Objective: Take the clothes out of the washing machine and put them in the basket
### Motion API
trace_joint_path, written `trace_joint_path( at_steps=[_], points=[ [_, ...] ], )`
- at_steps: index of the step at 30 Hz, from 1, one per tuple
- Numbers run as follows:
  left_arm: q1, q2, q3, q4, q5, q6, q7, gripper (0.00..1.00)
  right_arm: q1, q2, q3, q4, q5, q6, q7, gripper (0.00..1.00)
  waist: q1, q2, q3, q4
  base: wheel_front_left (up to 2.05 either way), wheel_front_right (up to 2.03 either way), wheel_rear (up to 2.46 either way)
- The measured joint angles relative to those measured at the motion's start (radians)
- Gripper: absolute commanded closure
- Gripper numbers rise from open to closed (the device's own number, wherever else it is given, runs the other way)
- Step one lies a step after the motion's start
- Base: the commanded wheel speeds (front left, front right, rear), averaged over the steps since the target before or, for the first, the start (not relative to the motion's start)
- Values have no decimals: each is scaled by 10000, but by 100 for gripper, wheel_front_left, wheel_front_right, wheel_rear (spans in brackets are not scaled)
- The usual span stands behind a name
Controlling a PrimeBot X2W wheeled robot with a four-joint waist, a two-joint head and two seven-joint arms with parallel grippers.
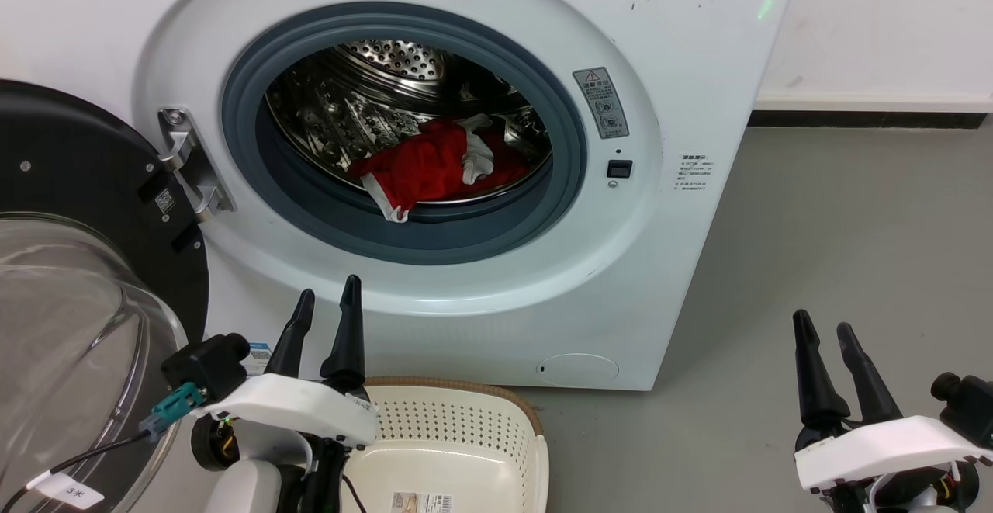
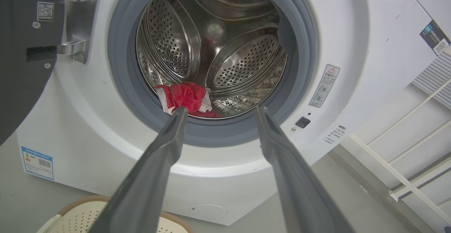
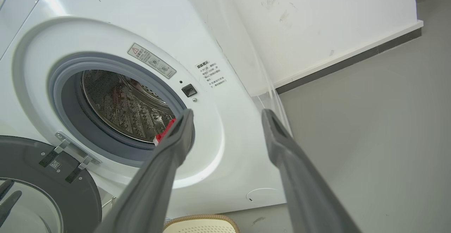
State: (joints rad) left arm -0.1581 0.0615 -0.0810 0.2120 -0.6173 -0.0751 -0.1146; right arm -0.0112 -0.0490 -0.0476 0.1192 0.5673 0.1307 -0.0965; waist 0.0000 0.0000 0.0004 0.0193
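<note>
The red and white clothes (image 1: 434, 165) lie in a heap at the bottom front of the steel drum of the white washing machine (image 1: 683, 71), whose door hangs open to the left. From the left wrist the clothes (image 2: 185, 97) show just past the grey ring; from the right wrist a red corner (image 3: 165, 134) peeks out. The cream basket (image 1: 535, 428) stands on the floor below the porthole, with nothing showing inside it. My left gripper (image 1: 326, 307) is open above the basket's left side, in front of the machine. My right gripper (image 1: 824, 328) is open, off to the right over the floor.
The black-framed glass door (image 1: 70, 303) swings out at the left, close beside my left arm. Grey floor (image 1: 838, 249) stretches to the right of the machine up to a white wall with a dark skirting strip (image 1: 869, 119).
</note>
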Motion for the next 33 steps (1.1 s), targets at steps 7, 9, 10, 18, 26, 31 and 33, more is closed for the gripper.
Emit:
trace_joint_path(
  at_steps=[7, 9, 10, 18, 26, 31, 33],
  points=[
    [-113, 77, -180, 111, 796, 148, -207, 0, 1, 0, 48, 40, -853, 0, -84, 0, 0, 0, 5, 39, 0, 0, 0],
    [-128, 98, -242, 155, 997, 180, -251, 0, 5, 0, 58, 59, -1120, 0, -92, 0, 1, 0, 5, 52, 0, 0, 0],
    [-135, 109, -278, 174, 1101, 182, -288, 0, 6, 0, 61, 65, -1218, 0, -96, 0, 0, 0, 6, 60, 0, 0, 0],
    [-170, 184, -468, 278, 1927, 320, -487, 0, 60, -2, 48, 40, -2109, 0, -217, 0, 0, 0, 1, 130, 0, 0, 0],
    [-281, 234, -627, 410, 2667, 445, -663, 0, 126, -2, 36, -65, -2986, 0, -276, 0, 0, 0, 1, 193, 0, 0, 0],
    [-308, 257, -690, 512, 3104, 506, -773, 0, 133, -2, 29, -115, -3432, 2, -322, 0, 0, 0, -4, 211, 0, 0, 0],
    [-319, 259, -706, 541, 3248, 533, -825, 0, 155, -2, 19, -130, -3607, 2, -349, 0, 0, 0, -13, 220, 0, 0, 0]
  ],
)
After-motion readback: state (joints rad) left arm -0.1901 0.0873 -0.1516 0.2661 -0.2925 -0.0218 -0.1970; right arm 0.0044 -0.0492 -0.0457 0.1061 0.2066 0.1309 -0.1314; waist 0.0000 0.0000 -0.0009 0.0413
